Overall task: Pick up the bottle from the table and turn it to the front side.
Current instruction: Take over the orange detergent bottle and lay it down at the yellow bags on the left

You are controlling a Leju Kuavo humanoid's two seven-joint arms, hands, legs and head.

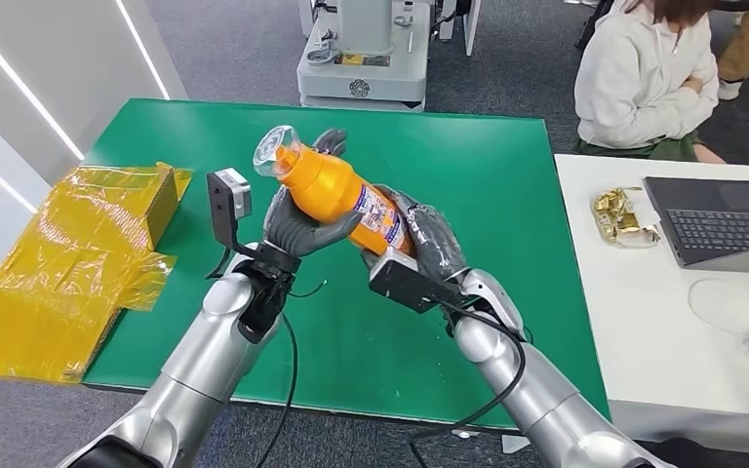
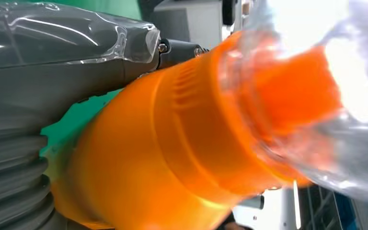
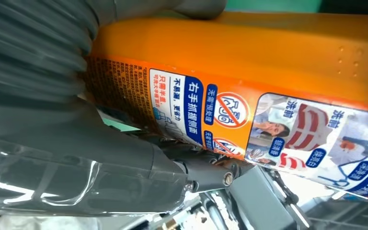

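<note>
An orange bottle with a clear cap and a printed label hangs tilted above the green table, cap end pointing up and to the far left. My left hand grips its upper body near the shoulder. My right hand holds its lower, labelled end. In the left wrist view the bottle's orange shoulder and clear cap sit right against my left hand. In the right wrist view the label with blue and white text lies beside my right hand.
A box wrapped in yellow film lies on the table's left side. A white table at the right carries a laptop and gold wrappers. A person in a white top sits beyond it. A grey machine base stands behind the green table.
</note>
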